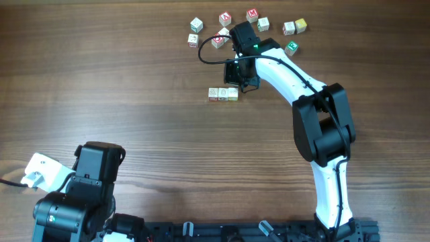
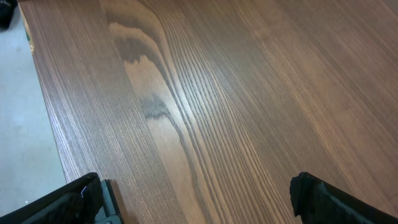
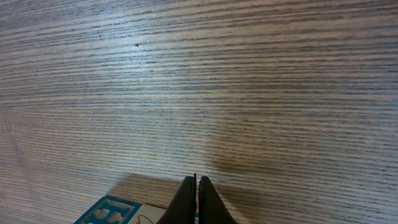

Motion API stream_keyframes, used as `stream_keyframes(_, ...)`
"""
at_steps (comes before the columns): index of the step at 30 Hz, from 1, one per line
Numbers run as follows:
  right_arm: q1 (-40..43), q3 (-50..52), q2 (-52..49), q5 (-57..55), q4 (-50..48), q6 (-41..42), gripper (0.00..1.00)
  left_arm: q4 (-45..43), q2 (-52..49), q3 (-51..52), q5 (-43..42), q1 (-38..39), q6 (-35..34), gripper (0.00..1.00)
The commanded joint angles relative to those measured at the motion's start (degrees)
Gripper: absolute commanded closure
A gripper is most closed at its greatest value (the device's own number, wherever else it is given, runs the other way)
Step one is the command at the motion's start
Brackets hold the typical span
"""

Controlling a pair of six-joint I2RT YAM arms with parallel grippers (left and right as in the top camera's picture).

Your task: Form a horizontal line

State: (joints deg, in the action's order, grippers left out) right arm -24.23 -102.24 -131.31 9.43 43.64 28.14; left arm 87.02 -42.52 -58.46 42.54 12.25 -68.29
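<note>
1. Closest to the robot's base, the left tool (image 2: 198,202) hangs over bare tabletop (image 2: 205,93) near the left edge. Its fingers are spread wide with nothing between them.
2. Further out, mid-tabletop, lies the horizontal line (image 1: 222,94): three pale cubes side by side, touching, running left to right.
3. Just beside the line's right end, the right tool (image 3: 196,196) points down with its fingers pressed together, pinching nothing. In its wrist view a lettered cube (image 3: 109,213) with a blue-green face sits just beside the tips.
4. Beyond that, loose cubes (image 1: 196,25) with red, green and pale faces lie scattered along the far side, apart from the line.
</note>
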Motion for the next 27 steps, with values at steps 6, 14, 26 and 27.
stream_keyframes(6,-0.2,0.33,-1.46,2.03,0.37,-1.22,0.95,0.04,0.2,0.11,0.35,-0.48,-1.18,0.0)
stream_keyframes(14,-0.2,0.31,-1.44,2.36,0.76,-1.36,0.95,0.04,0.2,0.11,0.35,-0.48,-1.18,0.0)
stream_keyframes(26,-0.2,0.31,-1.44,2.75,1.22,-1.66,0.95,0.04,0.2,0.11,0.35,-0.48,-1.18,0.0)
stream_keyframes(27,-0.2,0.31,-1.44,2.75,1.22,-1.64,0.95,0.04,0.2,0.11,0.35,-0.48,-1.18,0.0)
